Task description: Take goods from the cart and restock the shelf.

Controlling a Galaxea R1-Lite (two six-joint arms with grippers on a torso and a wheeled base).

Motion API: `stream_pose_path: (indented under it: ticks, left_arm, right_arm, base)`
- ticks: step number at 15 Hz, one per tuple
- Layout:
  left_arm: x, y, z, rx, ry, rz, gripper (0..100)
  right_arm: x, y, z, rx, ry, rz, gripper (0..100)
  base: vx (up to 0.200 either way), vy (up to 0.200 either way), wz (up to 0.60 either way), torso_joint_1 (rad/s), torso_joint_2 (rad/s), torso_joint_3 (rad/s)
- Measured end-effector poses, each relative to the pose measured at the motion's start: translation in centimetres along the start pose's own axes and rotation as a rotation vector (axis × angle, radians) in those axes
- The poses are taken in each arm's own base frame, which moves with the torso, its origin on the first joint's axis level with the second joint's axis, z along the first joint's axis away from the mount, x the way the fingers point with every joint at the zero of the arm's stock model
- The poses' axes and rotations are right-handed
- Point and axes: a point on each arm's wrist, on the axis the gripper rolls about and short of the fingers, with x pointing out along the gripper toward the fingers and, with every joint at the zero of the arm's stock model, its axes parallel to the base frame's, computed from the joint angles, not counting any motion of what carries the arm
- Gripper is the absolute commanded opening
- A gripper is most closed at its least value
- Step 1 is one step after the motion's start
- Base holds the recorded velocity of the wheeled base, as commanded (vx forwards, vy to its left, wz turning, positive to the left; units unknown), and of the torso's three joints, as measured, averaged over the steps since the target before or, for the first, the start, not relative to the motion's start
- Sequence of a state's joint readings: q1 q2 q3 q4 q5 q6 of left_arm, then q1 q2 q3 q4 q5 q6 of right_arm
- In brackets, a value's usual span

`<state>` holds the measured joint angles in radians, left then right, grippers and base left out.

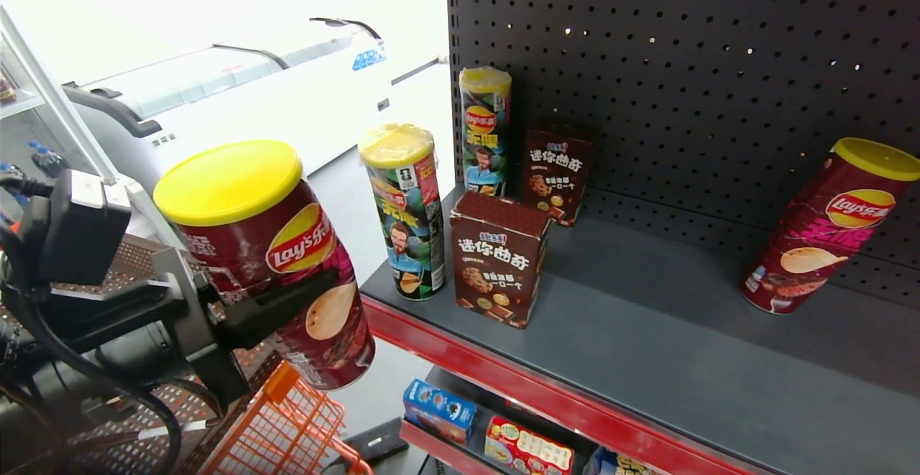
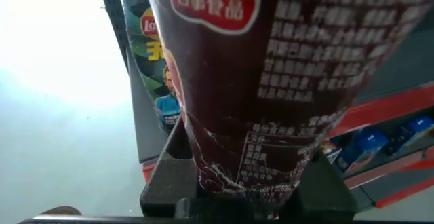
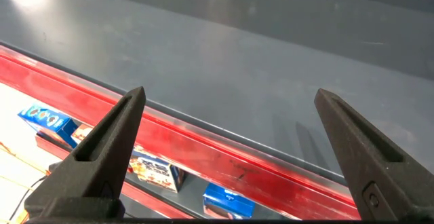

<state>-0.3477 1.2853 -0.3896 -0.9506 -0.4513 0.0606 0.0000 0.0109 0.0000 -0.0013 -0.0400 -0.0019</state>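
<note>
Two boxes (image 1: pixel 499 266), two green cans (image 1: pixel 410 216) crowd shelf (image 1: pixel 647 338) end; left hand (image 1: pixel 287 295) grips red can (image 1: pixel 244 245); right hand (image 3: pixel 230 95) spread.

A white chest freezer (image 1: pixel 287 101) stands on the grey floor (image 1: pixel 338 187).

maroon can (image 1: pixel 302 245), yellow lid (image 1: pixel 227 180); cart (image 1: pixel 295 421) apparently orange.

The left jaws clamped, seemingly low, on the chip can (image 1: pixel 237 195); the right jaws wide apart.
</note>
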Motion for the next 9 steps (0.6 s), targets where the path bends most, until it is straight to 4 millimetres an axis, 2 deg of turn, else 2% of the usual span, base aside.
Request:
stream_pose_path:
  ticks: [9]
  left_arm:
    - [1.0,-2.8,0.1,-0.012,-0.010,-0.235,0]
  right_arm:
    - [0.0,0.0,0.0,-0.001,0.000,0.000,100]
  base:
    - [0.000,0.000,0.00,0.000,0.00,0.000]
